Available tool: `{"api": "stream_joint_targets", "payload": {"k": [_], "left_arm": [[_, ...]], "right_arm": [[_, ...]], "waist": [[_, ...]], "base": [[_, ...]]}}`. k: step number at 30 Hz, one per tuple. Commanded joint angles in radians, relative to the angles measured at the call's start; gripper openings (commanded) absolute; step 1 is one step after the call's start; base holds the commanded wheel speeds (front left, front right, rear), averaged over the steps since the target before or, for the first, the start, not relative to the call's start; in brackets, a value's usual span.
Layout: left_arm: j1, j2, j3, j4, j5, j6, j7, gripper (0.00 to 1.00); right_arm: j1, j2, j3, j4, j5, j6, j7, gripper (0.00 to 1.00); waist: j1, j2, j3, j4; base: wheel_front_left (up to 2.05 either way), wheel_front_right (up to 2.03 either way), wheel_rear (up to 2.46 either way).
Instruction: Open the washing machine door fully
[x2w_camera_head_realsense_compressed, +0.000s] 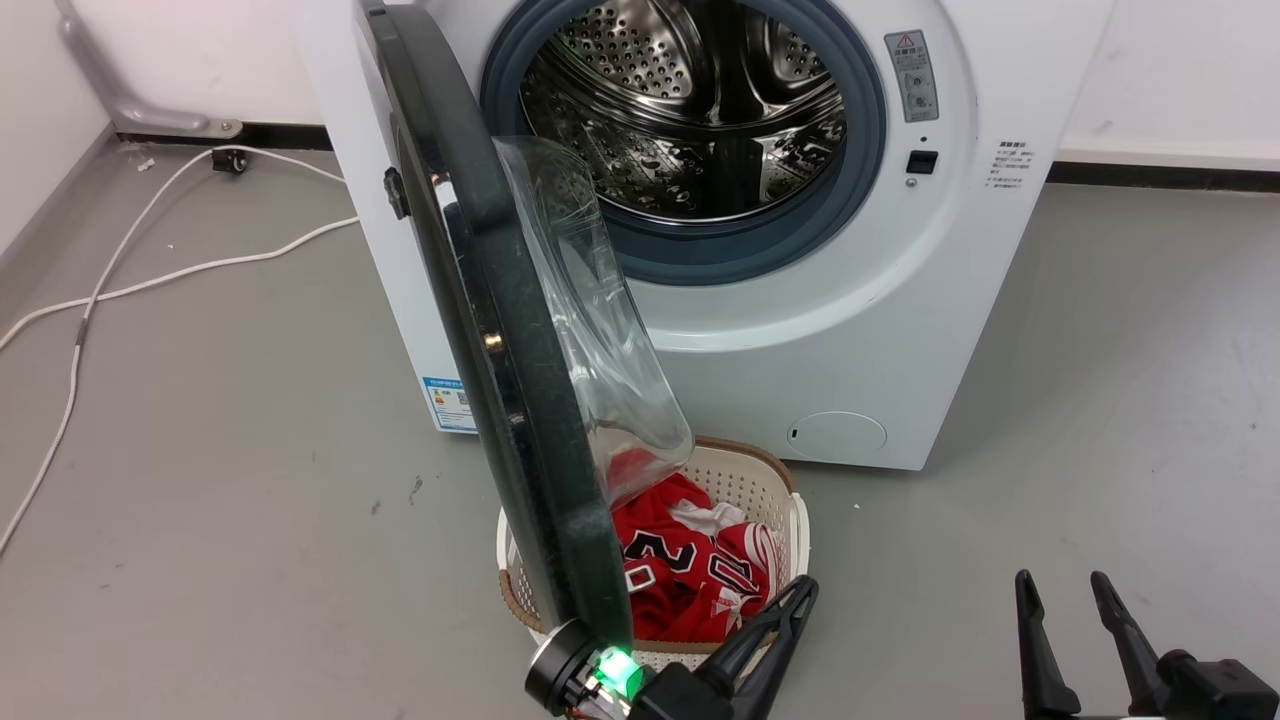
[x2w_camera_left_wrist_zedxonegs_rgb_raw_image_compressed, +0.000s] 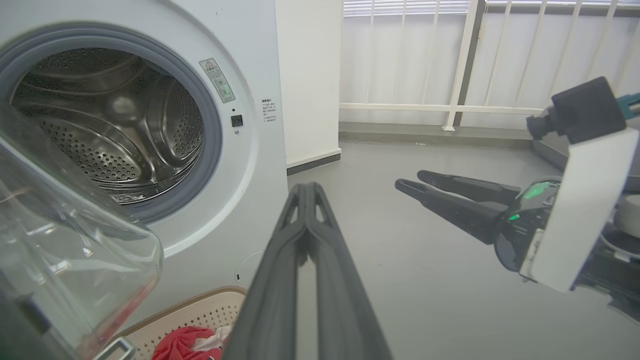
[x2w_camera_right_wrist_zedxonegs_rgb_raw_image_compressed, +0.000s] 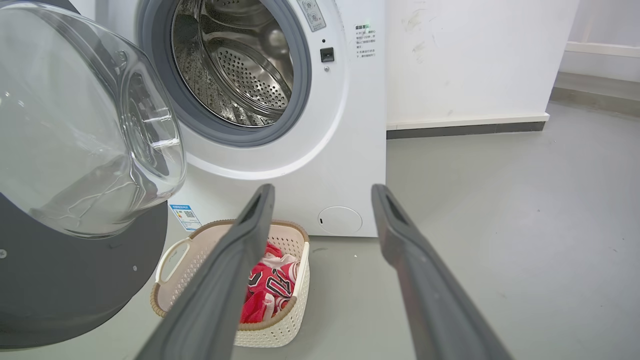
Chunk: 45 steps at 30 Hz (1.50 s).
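Note:
The white washing machine (x2w_camera_head_realsense_compressed: 850, 330) stands ahead with its steel drum (x2w_camera_head_realsense_compressed: 690, 110) exposed. The washing machine door (x2w_camera_head_realsense_compressed: 500, 330) is swung out toward me and seen edge-on, roughly square to the machine's front, its clear glass bowl (x2w_camera_head_realsense_compressed: 590, 330) bulging right. My left gripper (x2w_camera_head_realsense_compressed: 800, 590) is shut on nothing, just right of the door's lower rim on its inner side; whether the arm touches the rim I cannot tell. In the left wrist view the closed left gripper (x2w_camera_left_wrist_zedxonegs_rgb_raw_image_compressed: 306, 187) points past the bowl (x2w_camera_left_wrist_zedxonegs_rgb_raw_image_compressed: 75, 250). My right gripper (x2w_camera_head_realsense_compressed: 1062, 585) hangs open at the lower right, away from the door (x2w_camera_right_wrist_zedxonegs_rgb_raw_image_compressed: 65, 280).
A cream laundry basket (x2w_camera_head_realsense_compressed: 770, 490) holding a red jersey (x2w_camera_head_realsense_compressed: 680, 570) sits on the floor under the door, before the machine. A white cable (x2w_camera_head_realsense_compressed: 150, 270) trails over the grey floor at left. A white railing (x2w_camera_left_wrist_zedxonegs_rgb_raw_image_compressed: 460, 65) lines the far wall.

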<state>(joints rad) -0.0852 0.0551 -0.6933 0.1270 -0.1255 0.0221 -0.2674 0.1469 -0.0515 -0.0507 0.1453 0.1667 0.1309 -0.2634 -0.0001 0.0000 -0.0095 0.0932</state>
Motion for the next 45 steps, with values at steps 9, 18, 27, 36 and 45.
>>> {"api": "stream_joint_targets", "payload": {"k": [9, 18, 27, 36, 45], "left_arm": [[0.012, 0.059, 0.159, 0.016, 0.001, 0.017, 0.009, 0.00], [0.048, 0.046, 0.175, 0.001, 0.020, 0.004, 0.009, 0.00], [0.090, 0.041, 0.211, -0.016, 0.028, 0.016, 0.006, 0.00], [0.129, 0.058, 0.286, -0.034, 0.025, 0.044, 0.004, 0.00], [0.137, 0.083, 0.394, -0.045, 0.010, 0.061, 0.004, 0.00]], "right_arm": [[0.013, 0.002, 0.001, 0.009, 0.011, 0.000, -0.002, 1.00], [0.019, 0.002, 0.008, 0.015, 0.012, 0.000, -0.002, 1.00], [0.026, 0.002, 0.006, 0.021, 0.013, 0.000, -0.002, 1.00], [0.032, 0.002, 0.009, 0.026, 0.017, 0.000, -0.002, 1.00], [0.027, 0.002, 0.012, 0.026, 0.011, 0.000, -0.002, 1.00]], "waist": [[0.0001, 0.0000, -0.005, 0.023], [0.0001, 0.0000, -0.009, 0.072], [0.0001, 0.0000, -0.010, 0.129], [0.0001, 0.0000, -0.008, 0.179], [0.0001, 0.0000, -0.003, 0.204]], "base": [[0.00, 0.00, 0.00], [0.00, 0.00, 0.00], [0.00, 0.00, 0.00], [0.00, 0.00, 0.00], [0.00, 0.00, 0.00]]}}
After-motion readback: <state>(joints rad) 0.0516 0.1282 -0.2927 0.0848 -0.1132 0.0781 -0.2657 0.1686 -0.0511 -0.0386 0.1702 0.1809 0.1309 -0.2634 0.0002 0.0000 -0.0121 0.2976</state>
